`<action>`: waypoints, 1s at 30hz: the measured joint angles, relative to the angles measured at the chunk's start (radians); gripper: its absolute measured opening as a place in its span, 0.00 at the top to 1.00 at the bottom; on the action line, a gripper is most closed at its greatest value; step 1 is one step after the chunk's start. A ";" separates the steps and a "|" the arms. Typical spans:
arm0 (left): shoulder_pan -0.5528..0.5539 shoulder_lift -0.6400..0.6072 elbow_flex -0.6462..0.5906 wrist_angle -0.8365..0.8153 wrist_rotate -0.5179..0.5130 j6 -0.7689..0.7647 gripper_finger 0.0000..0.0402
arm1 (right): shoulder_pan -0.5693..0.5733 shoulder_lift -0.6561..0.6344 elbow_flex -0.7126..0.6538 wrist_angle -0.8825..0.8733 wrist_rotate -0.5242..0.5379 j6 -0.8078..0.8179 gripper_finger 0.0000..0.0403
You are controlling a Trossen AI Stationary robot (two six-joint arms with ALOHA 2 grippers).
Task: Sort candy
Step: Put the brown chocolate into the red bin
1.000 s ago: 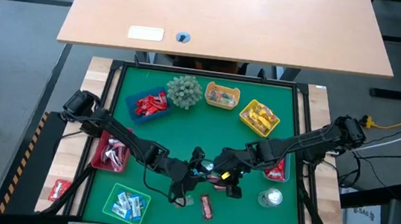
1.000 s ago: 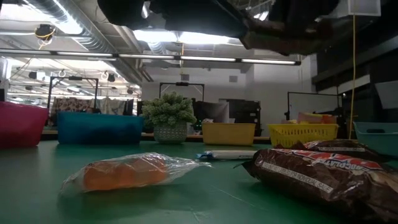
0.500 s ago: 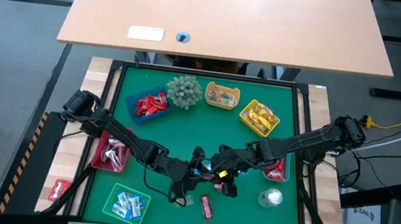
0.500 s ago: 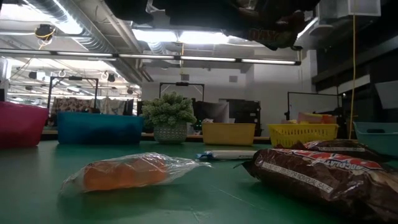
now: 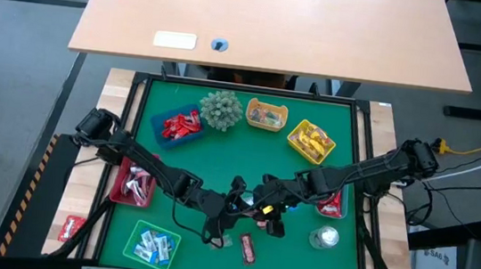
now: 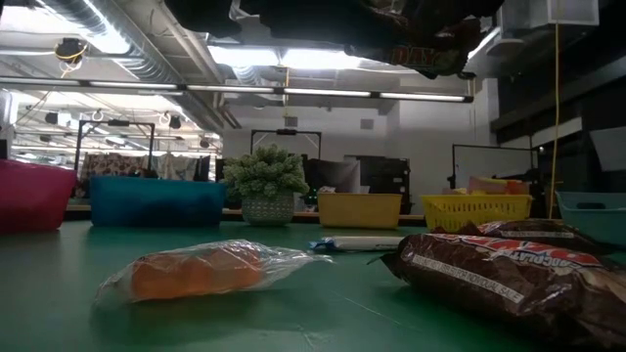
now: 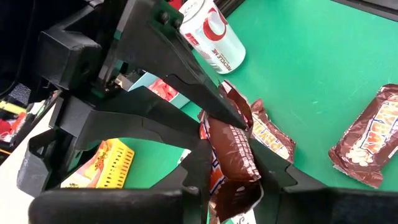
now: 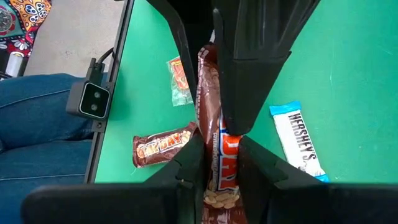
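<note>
A: Since the earlier frame the right hand (image 5: pixel 266 211) has moved toward the left hand (image 5: pixel 235 207) above the bench (image 5: pixel 246 166).

B: State?

A: Both are clenched on one brown candy bar (image 7: pixel 231 152), held aloft between them.

B: Risk?

A: Opposed pulling could tear the wrapper, or a mistimed release drop it.

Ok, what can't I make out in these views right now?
High view: the candy bar is mostly hidden under the arms.
Low view: both arms are cut off by the top edge.
Right wrist view: fingers cover part of the bar's name.
High view: sweets in the green tray are too small to read.
</note>
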State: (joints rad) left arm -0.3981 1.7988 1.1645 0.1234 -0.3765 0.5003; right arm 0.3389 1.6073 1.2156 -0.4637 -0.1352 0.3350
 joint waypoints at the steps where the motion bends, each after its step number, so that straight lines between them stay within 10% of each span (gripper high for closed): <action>1: 0.000 0.000 0.000 0.000 0.000 0.000 0.84 | 0.000 0.000 0.000 0.000 0.000 0.001 0.82; 14: -0.013 -0.006 0.000 -0.013 -0.054 -0.096 0.84 | -0.029 0.000 0.009 -0.050 -0.068 0.034 0.54; 30: -0.119 -0.292 0.002 -0.490 -0.180 -0.999 0.84 | -0.106 -0.006 0.138 -0.294 0.048 -0.237 0.51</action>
State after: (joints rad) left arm -0.5169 1.5070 1.1667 -0.3664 -0.5561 -0.4983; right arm 0.2333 1.6009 1.3537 -0.7578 -0.0868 0.0983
